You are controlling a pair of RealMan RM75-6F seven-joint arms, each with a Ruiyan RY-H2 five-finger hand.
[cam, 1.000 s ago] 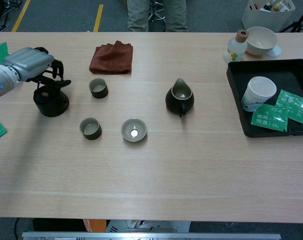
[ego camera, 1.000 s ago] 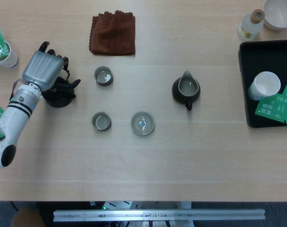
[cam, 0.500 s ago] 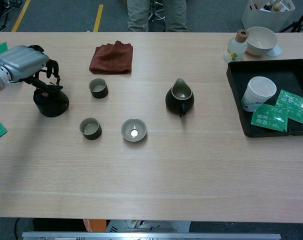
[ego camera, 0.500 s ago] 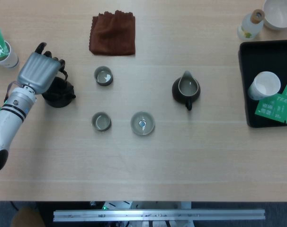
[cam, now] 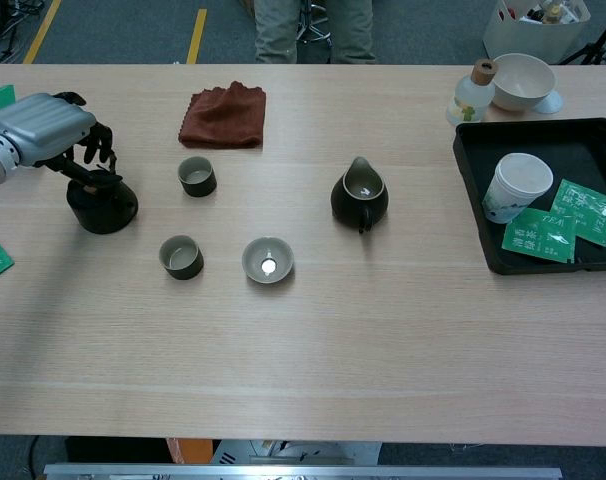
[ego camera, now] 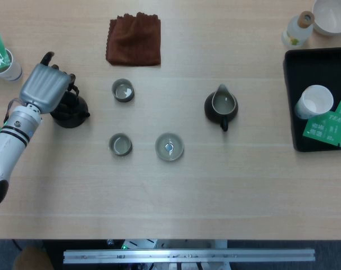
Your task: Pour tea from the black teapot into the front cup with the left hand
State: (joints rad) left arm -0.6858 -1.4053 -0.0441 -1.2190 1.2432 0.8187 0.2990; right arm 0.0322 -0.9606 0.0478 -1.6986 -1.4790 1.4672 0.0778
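The black teapot [ego camera: 70,112] [cam: 102,205] stands on the table at the far left. My left hand [ego camera: 44,87] [cam: 46,124] hovers over its upper left side. The dark fingers [cam: 91,152] hang apart and curved above the pot's handle and lid, with no clear grip on it. The front cup [ego camera: 120,144] [cam: 181,256], small and grey-green, sits to the right of the teapot and nearer the table's front edge. A matching back cup [ego camera: 123,90] [cam: 197,176] stands behind it. My right hand shows in neither view.
A small open bowl [ego camera: 169,147] sits right of the front cup. A dark pitcher [ego camera: 220,106] stands mid-table, a brown cloth [ego camera: 134,39] at the back. The black tray [ego camera: 288,95] at right holds a paper cup and tea packets. A bottle and white bowl are at the far right corner.
My left hand has shifted slightly to the left but is still at the teapot, its fingers still hanging over the pot. The teapot has not moved.
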